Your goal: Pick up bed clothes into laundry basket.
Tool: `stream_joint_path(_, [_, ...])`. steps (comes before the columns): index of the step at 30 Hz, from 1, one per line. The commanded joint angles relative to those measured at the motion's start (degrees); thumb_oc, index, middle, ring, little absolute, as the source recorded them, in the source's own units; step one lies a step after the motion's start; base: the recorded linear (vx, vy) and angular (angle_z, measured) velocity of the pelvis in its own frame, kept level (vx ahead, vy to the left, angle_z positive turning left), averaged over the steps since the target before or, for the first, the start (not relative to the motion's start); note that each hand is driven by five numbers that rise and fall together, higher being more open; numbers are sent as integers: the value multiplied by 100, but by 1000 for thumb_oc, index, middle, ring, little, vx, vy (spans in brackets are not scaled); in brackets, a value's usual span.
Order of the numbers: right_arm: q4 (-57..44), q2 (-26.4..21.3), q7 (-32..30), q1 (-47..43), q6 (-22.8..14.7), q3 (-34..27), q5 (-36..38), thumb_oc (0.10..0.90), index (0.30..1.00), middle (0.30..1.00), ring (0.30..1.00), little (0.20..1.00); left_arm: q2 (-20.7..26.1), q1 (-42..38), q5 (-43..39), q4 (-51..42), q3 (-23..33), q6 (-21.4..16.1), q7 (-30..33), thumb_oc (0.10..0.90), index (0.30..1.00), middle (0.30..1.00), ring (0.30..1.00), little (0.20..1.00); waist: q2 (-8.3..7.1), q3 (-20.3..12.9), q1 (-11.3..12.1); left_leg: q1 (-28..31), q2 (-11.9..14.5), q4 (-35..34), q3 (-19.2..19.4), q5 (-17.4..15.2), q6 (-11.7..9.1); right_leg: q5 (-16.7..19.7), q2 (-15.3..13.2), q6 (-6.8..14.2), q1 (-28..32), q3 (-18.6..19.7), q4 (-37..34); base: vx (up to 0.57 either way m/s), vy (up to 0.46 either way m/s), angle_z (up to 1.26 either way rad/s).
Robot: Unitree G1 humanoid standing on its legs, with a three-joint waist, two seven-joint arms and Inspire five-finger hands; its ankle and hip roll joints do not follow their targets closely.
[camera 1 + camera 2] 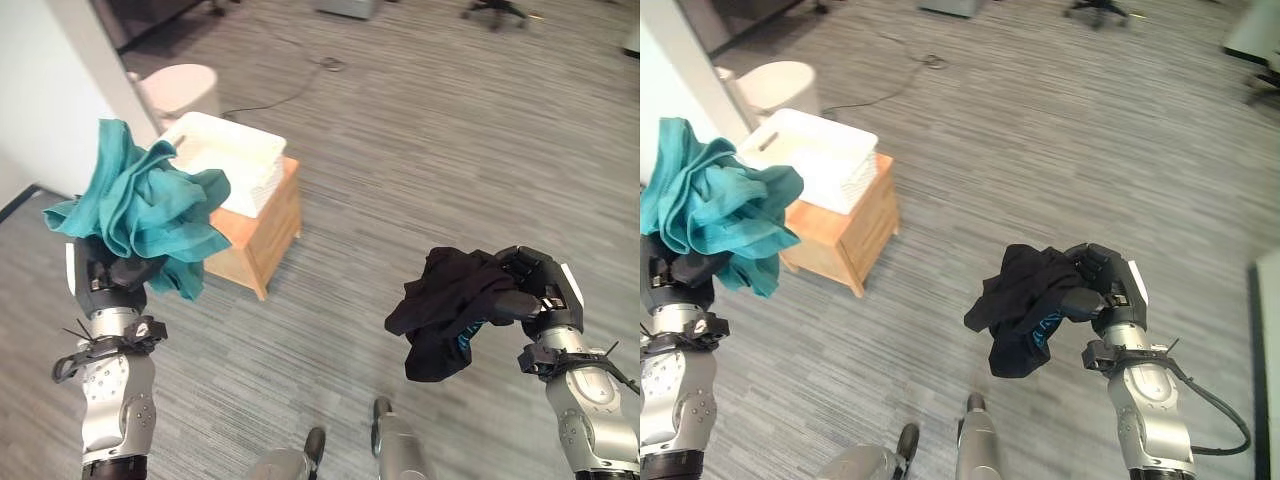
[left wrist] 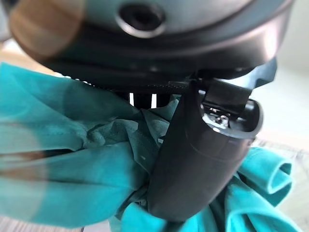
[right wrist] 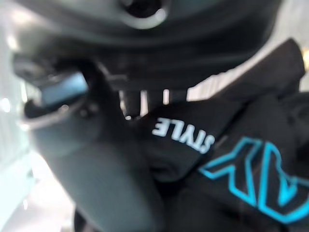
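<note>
A bunched teal cloth (image 1: 140,205) rises from my left hand (image 1: 112,272), which is shut on it at the lower left; in the left wrist view the thumb (image 2: 203,159) presses into the teal cloth (image 2: 72,159). A black garment with teal print (image 1: 448,305) hangs from my right hand (image 1: 535,290) at the lower right, held above the floor; the right wrist view shows the thumb (image 3: 96,164) curled over the black garment (image 3: 241,164). A white laundry basket (image 1: 228,160) sits on a small wooden table (image 1: 262,232) ahead and to the left, just beyond the teal cloth.
A round pale bin (image 1: 180,90) stands behind the basket beside a white wall (image 1: 50,90). A dark cord (image 1: 290,90) trails over the grey striped carpet (image 1: 440,150). A chair base (image 1: 495,10) shows at the far edge.
</note>
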Motion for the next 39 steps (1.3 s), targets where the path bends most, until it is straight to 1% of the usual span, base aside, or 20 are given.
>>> stream_joint_path(1, [-469,-389,-15,-753,-728,-608,420,400,300,300,300,300,274,-66,92,-553,-24,-641,-220,400,300,300,300,300,-132,-675,119,-413,494,-346,525,348,-255,-638,209,63,698,-713,-14,43,-274,88])
stream_joint_path(4, [-330,-619,-15,-835,-734,-731,501,400,300,300,300,300,139,11,-50,-474,-173,-530,-386,400,300,300,300,300,-200,-620,85,-614,598,-175,541,386,-451,-591,186,-59,795,-1042,-204,24,-275,69])
stream_joint_path(5, [-301,-674,-49,-822,-738,-766,512,400,300,300,300,300,111,0,-89,-431,-229,-502,-408,400,300,300,300,300,-217,-604,41,-665,652,-88,683,307,-468,-625,155,-90,852,-1174,-260,15,-148,96])
stream_joint_path(6, [-287,-771,-98,-792,-772,-846,524,400,300,300,300,300,91,-68,-106,-387,-287,-503,-404,400,300,300,300,300,-234,-531,-79,-810,775,124,1168,270,-489,-602,68,-100,906,-1399,-303,-54,-107,101])
stream_joint_path(8, [-237,-844,-225,-716,-805,-987,454,400,300,300,300,300,101,-172,-149,-349,-349,-458,-418,400,300,300,300,300,-276,-493,-364,-824,1205,498,2581,30,-428,-639,-92,-84,929,-1787,-305,-128,-60,110])
stream_joint_path(9, [-224,-793,-249,-693,-822,-1031,427,400,300,300,300,300,106,-169,-171,-316,-348,-444,-441,400,300,300,300,300,-209,-546,-394,-765,1258,303,2741,44,-451,-652,-46,-69,898,-1836,-327,-49,17,89])
stream_joint_path(11, [-250,-740,-263,-678,-800,-1037,400,400,300,300,300,300,121,-189,-174,-287,-332,-456,-419,400,300,300,300,300,-147,-583,-367,-707,1216,75,2579,148,-496,-668,13,-73,890,-1810,-344,11,41,74])
stream_joint_path(12, [-328,-575,-244,-642,-809,-1053,418,400,300,300,300,300,121,-159,-96,-236,-283,-487,-328,400,300,300,300,300,-93,-638,-359,-595,1113,-293,2337,270,-469,-674,36,-50,863,-1849,-283,32,27,24])
stream_joint_path(19, [-276,-240,-246,-692,-818,-862,390,400,300,300,300,300,113,180,-12,-196,-79,-443,-213,400,300,300,300,300,-18,-754,-262,-301,1044,-666,2303,355,-387,-787,16,-41,977,-1910,-270,23,48,-18])
stream_joint_path(20, [-337,371,-634,-221,-1013,-1158,668,400,300,300,300,300,509,-134,260,-160,75,-392,-130,400,300,300,300,300,253,-557,-551,33,1415,-407,2929,110,-745,-1063,-71,-82,1063,-3156,-242,-81,104,7])
stream_joint_path(23, [-260,421,-676,-233,-997,-1223,682,400,300,300,300,300,529,-190,283,-166,46,-400,-134,400,300,300,300,300,242,-579,-617,-14,1378,-486,2851,176,-750,-1020,-140,-77,1027,-3205,-214,-87,68,52])
stream_joint_path(29, [73,34,-650,-882,-953,-782,758,400,300,300,300,300,692,122,318,-146,205,-390,-69,400,300,300,300,300,197,-514,-299,-82,1223,-268,2703,-9,-595,-901,-289,-15,1105,-3178,-249,-31,98,14])
stream_joint_path(30, [36,-102,-601,-1071,-919,-677,724,400,300,300,300,300,750,224,301,-97,292,-392,-11,400,300,300,300,300,193,-514,-167,-95,1166,-262,2680,-66,-516,-887,-382,28,1112,-3193,-149,12,91,-2])
stream_joint_path(31, [46,-109,-603,-1087,-918,-667,721,400,300,300,300,300,747,227,297,-100,300,-391,-9,400,300,300,300,300,192,-510,-170,-93,1159,-261,2685,-69,-508,-893,-391,35,1105,-3186,-134,32,173,-3])
stream_joint_path(34, [10,-304,-569,-1210,-857,-568,589,400,300,300,300,300,801,196,192,-138,330,-408,10,400,300,300,300,300,207,-404,-72,-87,1079,-200,2632,-173,-338,-953,-599,140,875,-3168,716,45,173,13])
stream_joint_path(35, [-87,-342,-512,-1186,-801,-545,518,400,300,300,300,300,825,81,144,-130,143,-379,-44,400,300,300,300,300,229,-253,-140,112,938,-253,2515,-311,-87,-309,-787,358,315,-2909,2252,179,383,27])
stream_joint_path(36, [-117,-374,-482,-1180,-818,-562,457,400,300,300,300,300,912,-17,183,-153,-23,-350,-125,400,300,300,300,300,358,-121,-251,261,976,-349,2404,-310,-26,-368,-635,355,-218,-2701,3095,228,346,36])
stream_joint_path(37, [-118,-391,-479,-1188,-818,-581,443,400,300,300,300,300,959,-79,196,-175,-83,-347,-154,400,300,300,300,300,363,-111,-292,330,977,-395,2370,-303,-37,-350,-578,350,-516,-2664,3131,342,125,37])
stream_joint_path(38, [-127,-424,-443,-1175,-799,-596,471,400,300,300,300,300,1007,-218,128,-213,-194,-352,-250,400,300,300,300,300,282,-137,-393,581,946,-499,2364,-488,-134,-372,-677,313,-883,-2739,2473,283,6,59])
stream_joint_path(39, [-125,-421,-439,-1170,-799,-604,476,400,300,300,300,300,1017,-225,119,-204,-200,-354,-257,400,300,300,300,300,309,-145,-401,589,979,-519,2348,-488,-140,-362,-650,312,-842,-2777,2410,492,-92,46])
